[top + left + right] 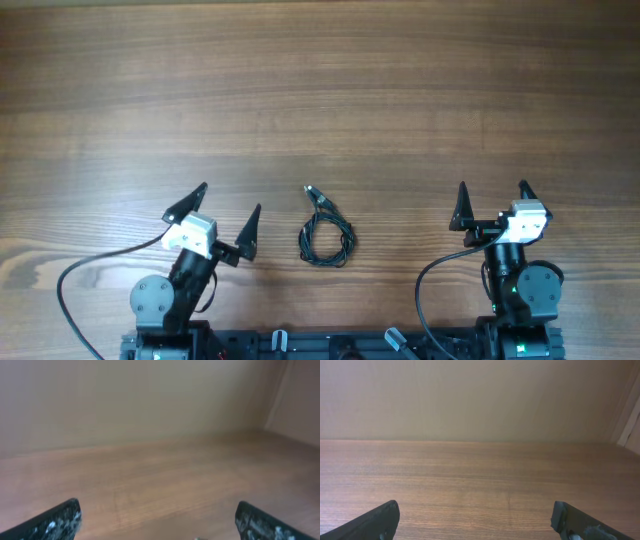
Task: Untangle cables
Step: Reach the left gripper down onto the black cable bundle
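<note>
The cables [326, 236] are thin black wires bundled in a small coil, with a dark plug end sticking out toward the upper left. They lie on the wooden table [320, 90] between the two arms in the overhead view. My left gripper [222, 215] is open and empty, to the left of the coil. My right gripper [493, 205] is open and empty, to the right of the coil. Neither touches the cables. In the left wrist view [157, 517] and the right wrist view [475, 517] only the spread fingertips and bare wood show; the cables are out of view there.
Thicker black arm cables loop near the front edge by the left base [75, 285] and the right base [430, 280]. A plain beige wall [470, 400] stands behind the table's far edge.
</note>
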Controlling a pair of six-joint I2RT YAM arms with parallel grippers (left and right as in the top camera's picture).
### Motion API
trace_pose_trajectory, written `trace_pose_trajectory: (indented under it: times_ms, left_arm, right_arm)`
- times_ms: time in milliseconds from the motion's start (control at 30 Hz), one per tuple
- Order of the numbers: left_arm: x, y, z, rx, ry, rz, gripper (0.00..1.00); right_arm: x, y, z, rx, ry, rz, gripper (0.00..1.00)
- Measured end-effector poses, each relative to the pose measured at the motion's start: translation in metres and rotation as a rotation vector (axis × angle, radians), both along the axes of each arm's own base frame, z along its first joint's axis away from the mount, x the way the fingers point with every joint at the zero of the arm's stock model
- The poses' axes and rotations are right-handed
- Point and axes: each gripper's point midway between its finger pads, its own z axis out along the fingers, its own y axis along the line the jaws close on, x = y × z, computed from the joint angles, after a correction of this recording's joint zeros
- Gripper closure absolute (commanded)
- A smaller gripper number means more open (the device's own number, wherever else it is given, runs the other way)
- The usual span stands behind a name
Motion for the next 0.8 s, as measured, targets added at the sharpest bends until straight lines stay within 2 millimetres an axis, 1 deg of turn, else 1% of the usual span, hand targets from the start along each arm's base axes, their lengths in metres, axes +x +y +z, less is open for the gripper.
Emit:
trace_pose_trajectory:
  times_ms: [33,133,167,200,300,333,400,467,533,567,600,633,700,767,800]
  left_arm:
    - [-0.002,-0.001,-0.001,0.006,0.028,-0.004,0.0]
    - [-0.006,-0.002,0.02,0.01,0.029,-0.012,0.0]
    - [-0.006,-0.002,0.025,0.01,0.036,-0.012,0.0]
    - [-0.003,-0.002,0.026,0.01,0.06,-0.012,0.0]
    - [0.009,-0.002,0.014,0.014,0.187,-0.016,0.0]
    - [0.02,-0.003,0.01,0.017,0.269,-0.017,0.0]
    - [0.028,-0.003,0.003,0.024,0.377,-0.02,0.0]
    - [0.043,-0.008,-0.003,0.056,0.491,-0.044,0.0]
    - [0.055,-0.027,-0.012,0.107,0.591,-0.107,0.0]
    - [0.058,-0.034,-0.023,0.145,0.651,-0.113,0.0]
    - [0.066,-0.058,-0.031,0.213,0.699,-0.159,0.0]
    - [0.065,-0.069,-0.043,0.267,0.744,-0.169,0.0]
    - [0.067,-0.092,-0.058,0.37,0.777,-0.197,0.0]
    - [0.06,-0.122,-0.078,0.503,0.778,-0.269,0.0]
    - [0.055,-0.131,-0.085,0.554,0.772,-0.307,0.0]
  right_arm:
    - [0.0,0.0,0.0,0.0,0.0,0.0,0.0]
    - [0.0,0.0,0.0,0.0,0.001,0.0,0.0]
    - [0.0,0.0,0.0,0.0,0.001,0.0,0.0]
    - [0.0,0.0,-0.001,0.0,0.003,0.0,0.0]
    - [0.0,0.0,-0.001,0.0,0.005,0.0,0.0]
    - [0.0,0.0,-0.001,0.0,0.006,0.0,0.0]
    - [0.0,0.0,-0.001,0.0,0.006,0.0,0.0]
    - [0.001,0.0,-0.002,0.0,0.01,0.0,0.0]
    - [0.001,0.0,-0.002,0.0,0.01,0.0,0.0]
    - [0.0,0.0,-0.002,0.0,0.008,0.0,0.0]
    - [0.0,0.0,-0.002,0.0,0.01,0.0,0.0]
    - [0.0,0.0,-0.002,0.0,0.01,0.0,0.0]
    - [0.0,0.0,-0.002,0.0,0.009,0.0,0.0]
    - [0.0,0.0,-0.002,0.0,0.009,0.0,0.0]
    - [0.0,0.0,-0.002,0.0,0.009,0.0,0.0]
